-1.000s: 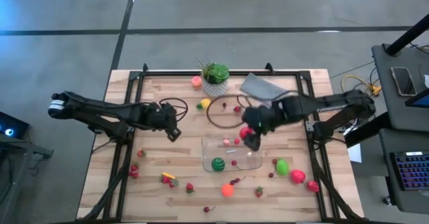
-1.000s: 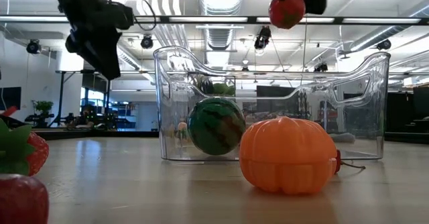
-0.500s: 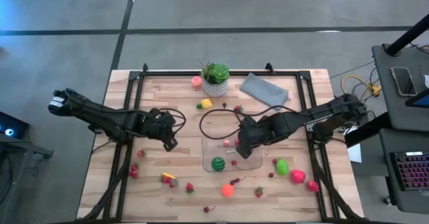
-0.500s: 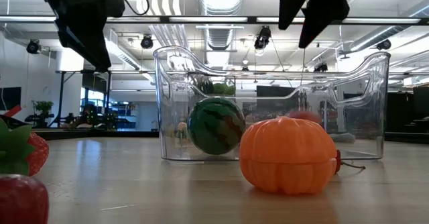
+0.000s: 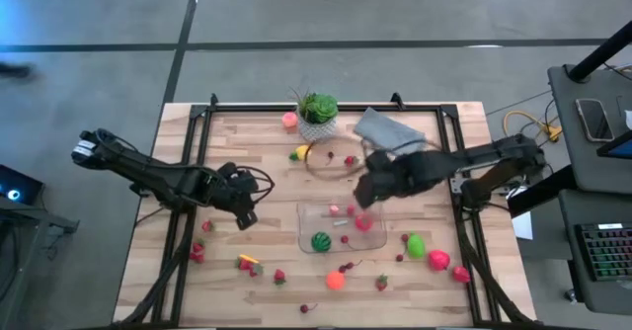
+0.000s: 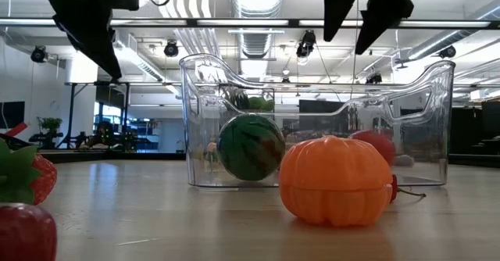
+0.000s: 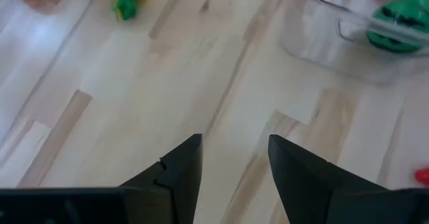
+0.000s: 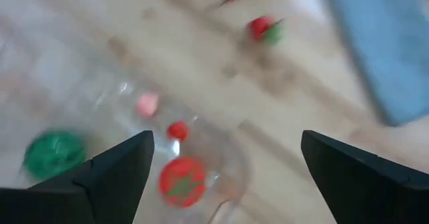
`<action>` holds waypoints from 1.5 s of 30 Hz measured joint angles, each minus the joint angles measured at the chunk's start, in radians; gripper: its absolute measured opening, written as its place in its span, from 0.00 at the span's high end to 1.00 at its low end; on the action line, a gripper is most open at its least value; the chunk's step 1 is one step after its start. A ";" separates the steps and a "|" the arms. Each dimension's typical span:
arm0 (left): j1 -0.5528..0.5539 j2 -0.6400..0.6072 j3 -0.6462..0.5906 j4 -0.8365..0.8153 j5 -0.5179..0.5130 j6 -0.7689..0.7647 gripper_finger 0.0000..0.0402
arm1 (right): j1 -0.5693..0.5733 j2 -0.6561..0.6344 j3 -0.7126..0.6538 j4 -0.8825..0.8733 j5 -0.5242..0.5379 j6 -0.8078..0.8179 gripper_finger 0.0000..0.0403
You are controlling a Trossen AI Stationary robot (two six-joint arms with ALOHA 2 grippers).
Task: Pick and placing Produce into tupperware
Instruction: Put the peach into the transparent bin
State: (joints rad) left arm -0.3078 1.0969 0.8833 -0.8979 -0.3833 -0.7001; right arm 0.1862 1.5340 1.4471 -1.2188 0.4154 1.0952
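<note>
- The tupperware (image 5: 341, 233) sits at centre of the high view, slightly right and below the middle. It already holds the striped melon (image 5: 321, 241), a red tomato (image 5: 363, 222), and two or three small pink and red pieces near its upper left corner.
- My right gripper (image 5: 361, 194) hangs over the upper right edge of the tupperware, fingers spread wide and holding nothing; in the right wrist view the tomato (image 8: 182, 182) lies inside the clear wall between my two fingers.
- My left gripper (image 5: 243, 214) hovers over bare table (image 5: 247, 123) left of the tupperware, fingers parted with nothing between them.
- So I judge the job well under half done: a handful of pieces in, most of the produce out on the wood.
- Left to collect, lower right of the high view: a green fruit (image 5: 415, 245), a pink-red one (image 5: 438, 260) and a red one (image 5: 461, 274).
- Along the bottom: the orange pumpkin (image 5: 336, 281), strawberries (image 5: 279, 277) and small cherries.
- Lower left: red pieces (image 5: 197, 254) near the table edge and one by a yellow stalk (image 5: 247, 263).
- Upper middle: a yellow piece (image 5: 301, 153), a pink one (image 5: 288, 121) beside the potted plant (image 5: 317, 113), and a small red one (image 5: 349, 159) inside the cable loop.
- The grey cloth (image 5: 390, 130) at upper right is not part of it.
</note>
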 joint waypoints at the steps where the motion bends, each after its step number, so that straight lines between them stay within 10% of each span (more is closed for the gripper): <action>1: 0.002 0.000 -0.001 -0.001 -0.019 -0.025 0.61 | -0.016 -0.020 0.000 -0.012 0.007 0.005 0.08; 14: 0.383 0.002 0.026 0.085 0.082 -0.003 0.61 | -0.202 -0.188 0.000 -0.020 0.006 -0.155 0.08; 24: 0.703 0.076 0.044 0.379 0.247 0.901 0.61 | -0.310 -0.211 0.000 -0.031 -0.022 -0.338 0.08; 34: 1.012 0.354 0.159 0.379 0.442 0.943 0.61 | -0.404 -0.215 0.000 -0.034 -0.111 -0.529 0.08; 45: 1.109 0.565 0.362 0.330 0.592 1.107 0.61 | -0.502 -0.243 0.000 -0.029 -0.077 -0.599 0.08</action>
State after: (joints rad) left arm 0.8016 1.6619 1.2449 -0.5674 0.2085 0.4071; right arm -0.3155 1.2911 1.4471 -1.2480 0.3384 0.4966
